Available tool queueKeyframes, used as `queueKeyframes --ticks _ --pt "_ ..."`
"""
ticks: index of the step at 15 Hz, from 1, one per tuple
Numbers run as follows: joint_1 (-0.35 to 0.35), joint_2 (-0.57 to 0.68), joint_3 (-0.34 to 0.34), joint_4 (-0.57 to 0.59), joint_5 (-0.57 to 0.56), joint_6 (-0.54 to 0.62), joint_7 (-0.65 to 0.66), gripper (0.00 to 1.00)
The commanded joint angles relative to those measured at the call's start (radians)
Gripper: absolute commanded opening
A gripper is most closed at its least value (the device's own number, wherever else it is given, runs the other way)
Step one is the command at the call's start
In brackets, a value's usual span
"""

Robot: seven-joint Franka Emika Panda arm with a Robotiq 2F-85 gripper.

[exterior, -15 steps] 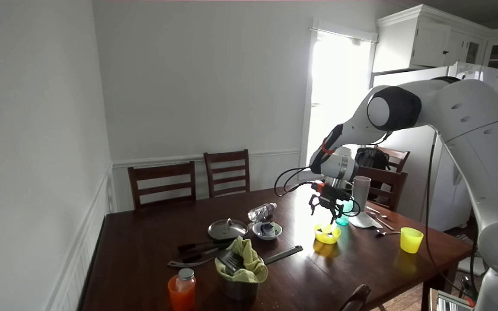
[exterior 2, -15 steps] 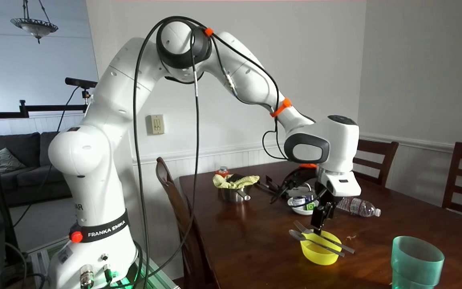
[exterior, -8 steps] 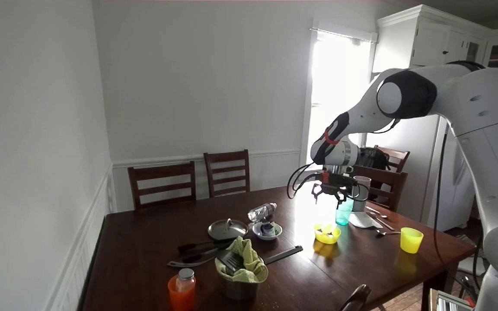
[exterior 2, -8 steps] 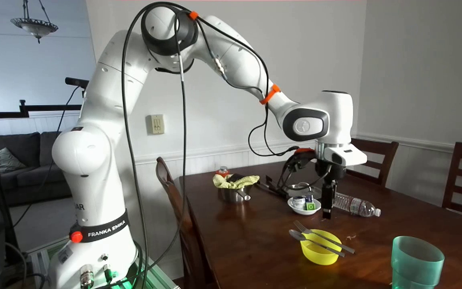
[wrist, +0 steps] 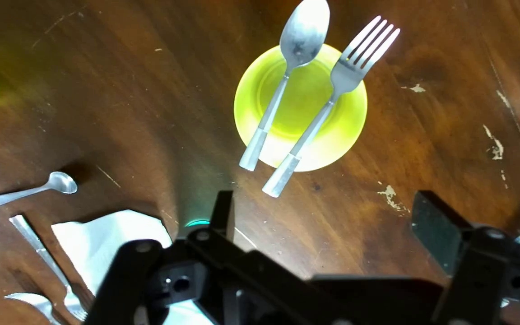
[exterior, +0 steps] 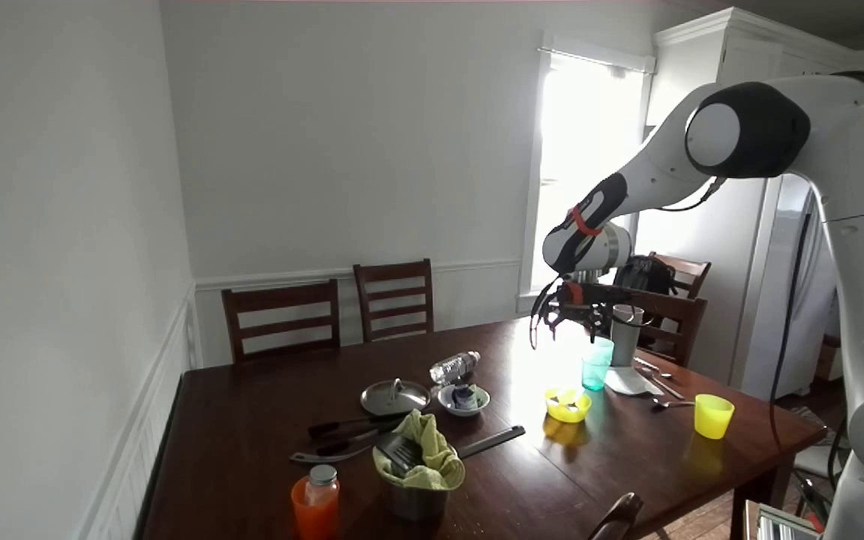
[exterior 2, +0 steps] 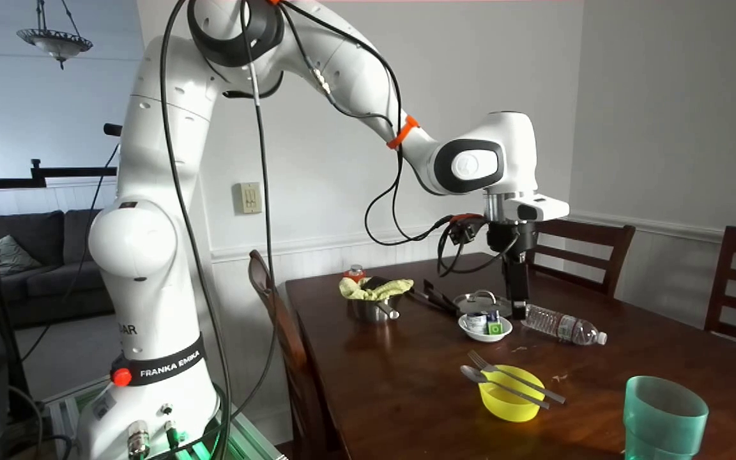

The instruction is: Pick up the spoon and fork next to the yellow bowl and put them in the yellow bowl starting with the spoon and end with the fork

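The yellow bowl (wrist: 348, 131) stands on the table in the wrist view and in both exterior views (exterior: 568, 415) (exterior 2: 510, 409). The spoon (wrist: 303, 38) and the fork (wrist: 346, 76) lie side by side across its rim. Their heads and handle ends stick out past the rim on opposite sides; they also show in an exterior view, the spoon (exterior 2: 472, 374) nearer the camera than the fork (exterior 2: 537, 387). My gripper (wrist: 330, 221) is open, with nothing between its fingers. It hangs well above the table, off to the side of the bowl, apart from it and the cutlery.
A teal cup (exterior 2: 662, 415) stands near the bowl. A small white bowl (exterior 2: 485, 333), a water bottle (exterior 2: 566, 327) and a cloth-lined pot (exterior 2: 371, 310) stand beyond. A napkin (wrist: 111, 243), a small spoon (wrist: 61, 183), another fork (wrist: 48, 257) and a yellow cup (exterior: 713, 416) lie to one side.
My gripper has risen from close above the yellow bowl. The spoon, fork and bowl have not moved.
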Motion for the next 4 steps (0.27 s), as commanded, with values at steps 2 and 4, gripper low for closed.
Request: queueKeyframes --ticks 2,4 --pt "-0.003 0.005 0.003 0.006 0.000 -0.004 0.000 1.00" --pt "-0.003 0.012 0.003 0.008 0.000 -0.004 0.000 1.00"
